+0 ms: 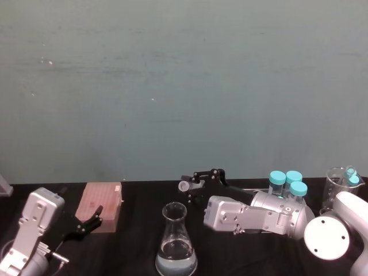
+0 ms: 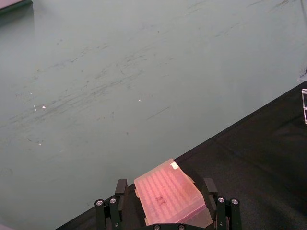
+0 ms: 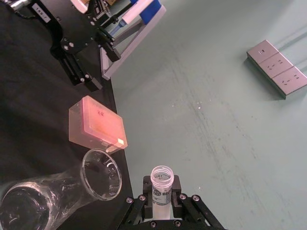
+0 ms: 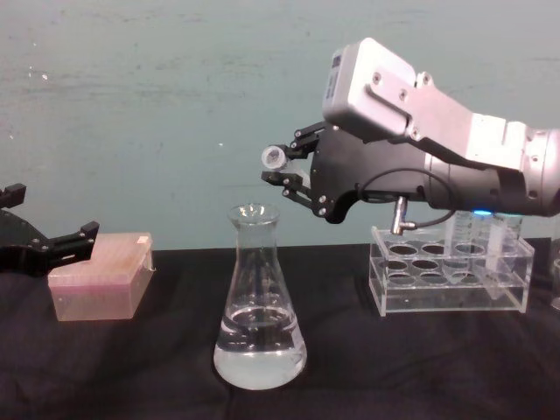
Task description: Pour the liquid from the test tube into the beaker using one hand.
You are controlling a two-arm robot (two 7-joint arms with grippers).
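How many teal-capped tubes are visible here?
4 teal-capped tubes: three clustered behind the right arm, one leaning in a glass container far right. Others may be hidden.

The wall (image 1: 172, 86) was seen in pale grey-green, streaked with faint darker scuffs. The table (image 4: 437, 367) was covered in black. The box (image 4: 98, 276) was tinted translucent pink and patterned with a fine grid. The beaker (image 4: 259, 306), the liquid (image 4: 260, 354) and the test tube (image 3: 161, 184) were left colourless, with dark print on the tube. The caps (image 1: 278, 177) were coloured teal. The left gripper (image 1: 91, 220) and the right gripper (image 4: 278, 164) were finished in black.
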